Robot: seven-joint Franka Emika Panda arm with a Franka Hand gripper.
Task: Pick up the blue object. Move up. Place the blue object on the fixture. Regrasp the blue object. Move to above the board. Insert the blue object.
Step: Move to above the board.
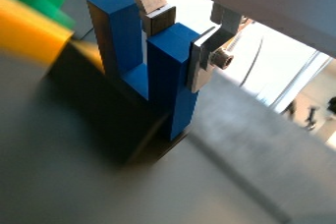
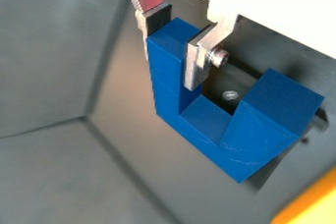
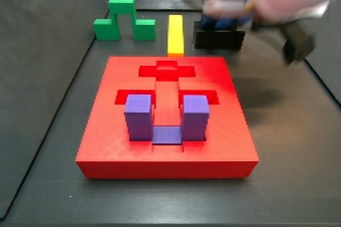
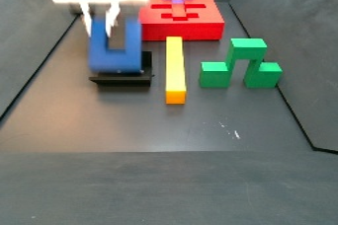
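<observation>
The blue object [image 1: 155,71] [image 2: 217,110] is a dark blue U-shaped block being lifted prongs-up out of the black fixture [image 3: 217,40] [image 4: 122,75]. In both wrist views my gripper [image 1: 182,46] [image 2: 175,39] straddles one prong, with a silver finger [image 1: 206,59] flat against its side and the other pad against the opposite face. It is shut on that prong. The other prong [image 1: 113,22] stands free. In a side view my gripper [image 4: 101,27] hangs over the blue object [image 4: 114,47]; in the other it is motion-blurred [image 3: 229,12]. The red board [image 3: 120,141] [image 4: 199,27] lies apart from the fixture.
A purple U-shaped block [image 3: 166,116] sits in the board, beside a cross-shaped recess [image 3: 168,71]. A yellow bar [image 4: 175,71] [image 3: 176,32] lies next to the fixture. A green stepped block [image 4: 242,61] [image 3: 123,20] stands beyond the bar. Dark walls ring the floor.
</observation>
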